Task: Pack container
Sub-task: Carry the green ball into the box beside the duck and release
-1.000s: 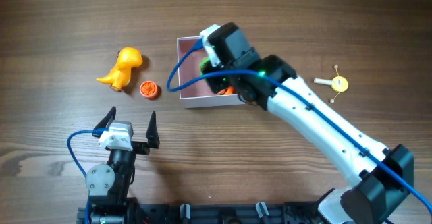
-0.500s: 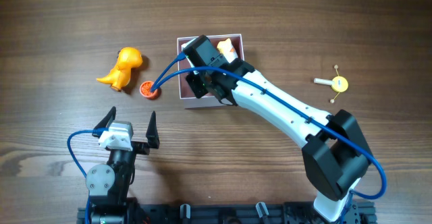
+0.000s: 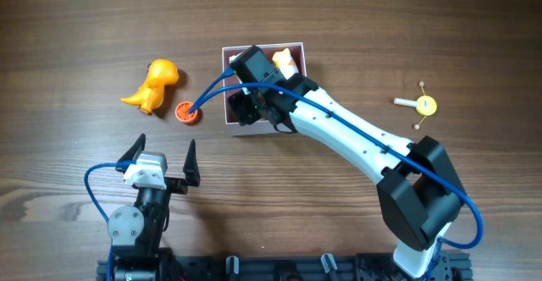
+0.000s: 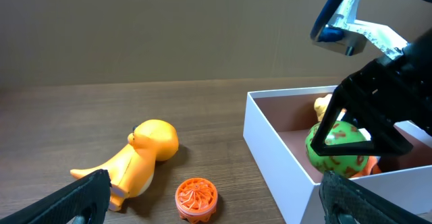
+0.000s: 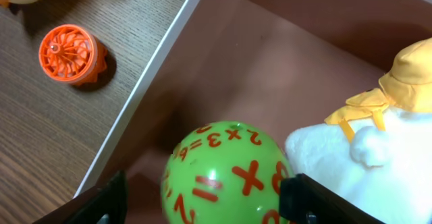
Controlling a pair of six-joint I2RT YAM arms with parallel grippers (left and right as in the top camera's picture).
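Stock as I read it from the remote desk, all on one dark wood-grain worktop (image 3: 356,10)

Container (image 3: 226,69): 1. Square, with thin white walls and a pinkish floor, standing mid-worktop toward the far side. My right gripper (image 5: 209,200) hangs directly above its left near part. The jaws are spread wide, one finger on each side of the green ball (image 5: 226,170), with a clear gap on the left side. It has hold of nothing

Green ball: 1. Red number and cross markings, lying on the container floor under the right gripper

White soft toy (image 5: 364,143): 1. Yellow cap, inside the container just right of the ball. I cannot tell whether the two touch

Yellow dinosaur figure (image 3: 154,85): 1. On the worktop, well to the left of the container

Orange ridged disc (image 3: 187,112): 1. On the worktop between the dinosaur and the container, near the container's left wall and outside it

Yellow-and-white piece (image 3: 419,103): 1. Small, with thin prongs, well to the right of the container. I cannot make out what it is

Left gripper (image 3: 165,150): 1. At the near left of the worktop, well apart from the container, jaws wide open and empty
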